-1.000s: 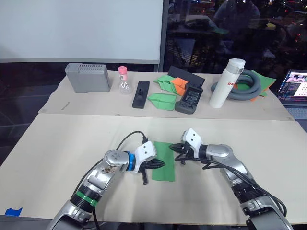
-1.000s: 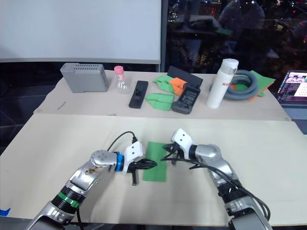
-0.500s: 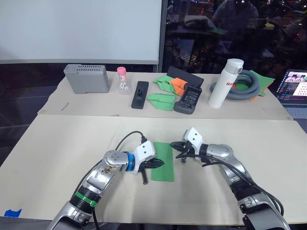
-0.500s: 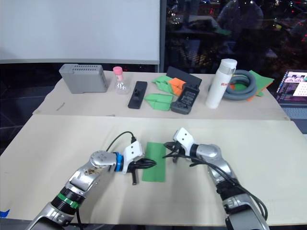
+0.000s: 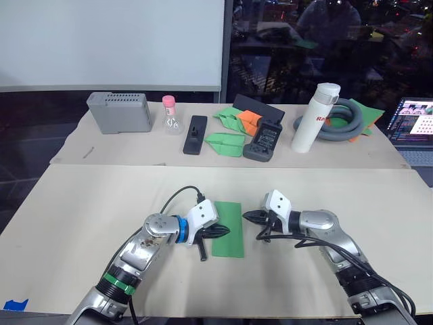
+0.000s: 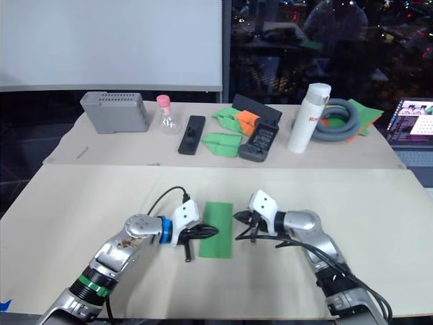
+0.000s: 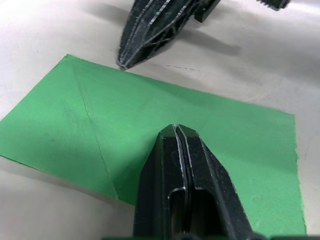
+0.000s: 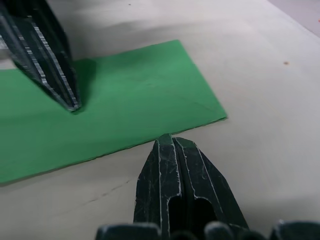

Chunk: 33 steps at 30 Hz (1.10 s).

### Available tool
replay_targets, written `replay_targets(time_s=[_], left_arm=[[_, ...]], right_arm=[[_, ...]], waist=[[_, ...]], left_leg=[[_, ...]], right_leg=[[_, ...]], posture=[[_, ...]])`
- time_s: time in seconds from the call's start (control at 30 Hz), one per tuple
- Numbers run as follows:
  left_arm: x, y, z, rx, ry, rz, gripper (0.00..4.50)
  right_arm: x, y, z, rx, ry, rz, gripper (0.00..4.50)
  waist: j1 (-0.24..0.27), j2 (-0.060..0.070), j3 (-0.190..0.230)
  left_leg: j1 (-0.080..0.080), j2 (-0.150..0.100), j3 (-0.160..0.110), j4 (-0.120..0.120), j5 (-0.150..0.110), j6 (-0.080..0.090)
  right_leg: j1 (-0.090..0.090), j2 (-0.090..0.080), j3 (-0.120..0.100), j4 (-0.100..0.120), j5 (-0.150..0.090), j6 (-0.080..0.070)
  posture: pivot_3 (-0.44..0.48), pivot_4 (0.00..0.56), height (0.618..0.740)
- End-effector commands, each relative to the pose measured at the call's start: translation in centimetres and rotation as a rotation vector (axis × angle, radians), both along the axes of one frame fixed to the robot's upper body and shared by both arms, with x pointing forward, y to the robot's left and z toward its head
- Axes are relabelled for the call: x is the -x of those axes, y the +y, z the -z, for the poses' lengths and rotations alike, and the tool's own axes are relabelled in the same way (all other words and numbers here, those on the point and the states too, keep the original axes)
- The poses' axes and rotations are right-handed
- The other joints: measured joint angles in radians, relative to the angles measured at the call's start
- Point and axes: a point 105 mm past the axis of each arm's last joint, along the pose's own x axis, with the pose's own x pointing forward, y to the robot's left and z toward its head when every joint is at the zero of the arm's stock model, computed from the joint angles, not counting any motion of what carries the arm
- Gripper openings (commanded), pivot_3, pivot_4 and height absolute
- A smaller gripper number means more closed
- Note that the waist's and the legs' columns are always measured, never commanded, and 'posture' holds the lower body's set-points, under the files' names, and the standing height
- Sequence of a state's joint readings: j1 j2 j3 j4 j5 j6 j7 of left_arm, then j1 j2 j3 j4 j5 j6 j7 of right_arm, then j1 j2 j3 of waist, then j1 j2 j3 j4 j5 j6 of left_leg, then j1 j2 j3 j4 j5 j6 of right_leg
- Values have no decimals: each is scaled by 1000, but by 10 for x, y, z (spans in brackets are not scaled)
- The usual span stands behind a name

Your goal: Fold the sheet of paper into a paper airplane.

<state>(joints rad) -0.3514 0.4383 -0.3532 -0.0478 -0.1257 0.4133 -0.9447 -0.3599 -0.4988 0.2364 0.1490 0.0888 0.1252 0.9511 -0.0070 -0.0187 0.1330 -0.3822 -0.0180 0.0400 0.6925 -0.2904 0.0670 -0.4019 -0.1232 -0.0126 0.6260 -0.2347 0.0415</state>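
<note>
The sheet of paper [image 5: 233,244] lies flat on the beige table [image 5: 88,217] as a narrow bright green rectangle with a diagonal crease [image 7: 95,145]. My left gripper [image 5: 224,231] is shut, and its tip rests on the paper near the middle [image 7: 175,129]. My right gripper [image 5: 247,216] is also shut and points at the sheet's right edge. Its tip [image 8: 167,137] sits on the table just off the paper, a small gap away. No paper airplane made of this sheet is in view.
Along the back stand a grey box [image 5: 119,112], a pink-capped bottle [image 5: 170,116], a black remote [image 5: 195,134], folded green papers [image 5: 226,142], an orange dart [image 5: 250,122], a black handset [image 5: 264,141], a white bottle [image 5: 312,116], a grey hose [image 5: 345,118] and a laptop [image 5: 413,122].
My right gripper has drawn back slightly from the paper's right edge and moved a little toward the front. The left gripper stays on the paper. The camera has shifted a little.
</note>
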Motion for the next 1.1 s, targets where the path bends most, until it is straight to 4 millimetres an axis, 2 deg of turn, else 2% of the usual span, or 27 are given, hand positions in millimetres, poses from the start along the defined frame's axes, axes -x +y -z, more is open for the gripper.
replay_targets(time_s=[0.03,0.17,0.33,0.43,0.7,0.83,1.1], left_arm=[[4,10,19,-52,65,-23,23],[3,10,19,-50,64,-29,23],[2,11,20,-63,54,-31,23],[2,11,21,-64,54,-31,23],[1,9,18,-49,68,-36,23],[3,9,19,-52,81,-29,23],[2,9,19,-50,77,-39,23]], right_arm=[[16,6,27,56,104,-34,0],[1,-2,18,67,62,43,0],[-20,-14,-13,-18,-7,116,0],[-24,-8,-22,-70,-2,98,0],[-34,6,-11,-70,15,84,0],[-39,10,-17,-100,-1,89,0],[-29,17,-9,-55,22,14,0]], waist=[[-2,0,0],[-6,0,0],[-6,0,0],[-6,0,0],[-6,0,0],[-6,0,0],[-6,1,1]], left_leg=[[0,0,0,0,0,0],[0,0,0,0,0,0],[0,0,0,0,0,-1],[-2,0,0,0,0,-1],[-3,-1,0,0,0,-1],[-2,0,0,0,0,-1],[-2,0,0,-1,0,-1]], right_leg=[[0,0,0,0,0,0],[0,0,0,0,0,0],[0,0,0,0,0,0],[-2,-1,0,0,0,0],[-2,-1,0,0,0,0],[-2,-1,0,0,0,0],[-2,-1,0,0,0,0]], posture=[[0,150,740],[0,150,740],[0,150,740],[0,150,740],[0,150,740],[0,150,740],[0,150,740]])
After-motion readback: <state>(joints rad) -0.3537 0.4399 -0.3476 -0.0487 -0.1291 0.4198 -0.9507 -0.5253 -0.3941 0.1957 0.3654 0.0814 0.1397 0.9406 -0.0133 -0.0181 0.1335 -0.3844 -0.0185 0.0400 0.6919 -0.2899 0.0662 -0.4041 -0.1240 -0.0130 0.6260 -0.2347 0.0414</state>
